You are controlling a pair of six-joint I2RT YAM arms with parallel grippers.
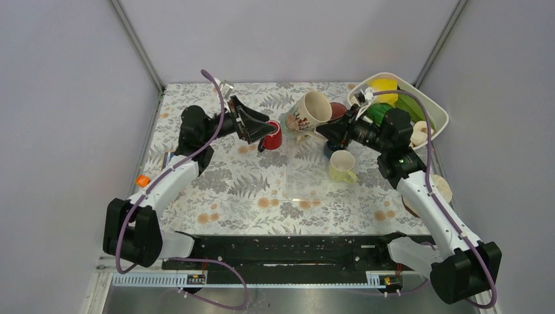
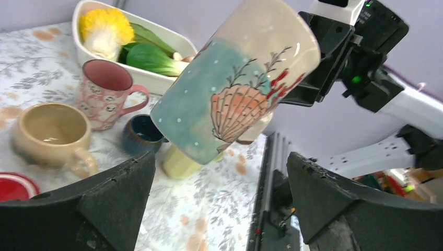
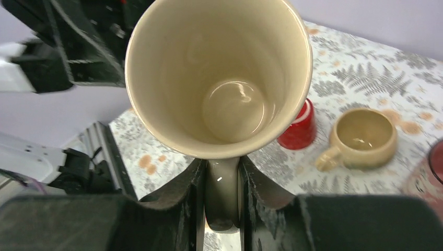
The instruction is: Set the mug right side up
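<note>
Mug point(image 1: 307, 112) hangs tilted in the air over the far side of the table point(image 1: 229, 196), its handle clamped between the fingers of my right gripper point(image 3: 222, 198). My left gripper point(image 1: 255, 124) stands wide apart, empty, high above the table.

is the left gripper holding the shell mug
No, the left gripper stands wide open, apart from the shell mug, which the right gripper holds.

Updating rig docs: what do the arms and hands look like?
Left arm and right arm: white links, black joints, purple cable along each. Orange tab on the left, green light on the right. Left hand, right hand: black, two-fingered.
</note>
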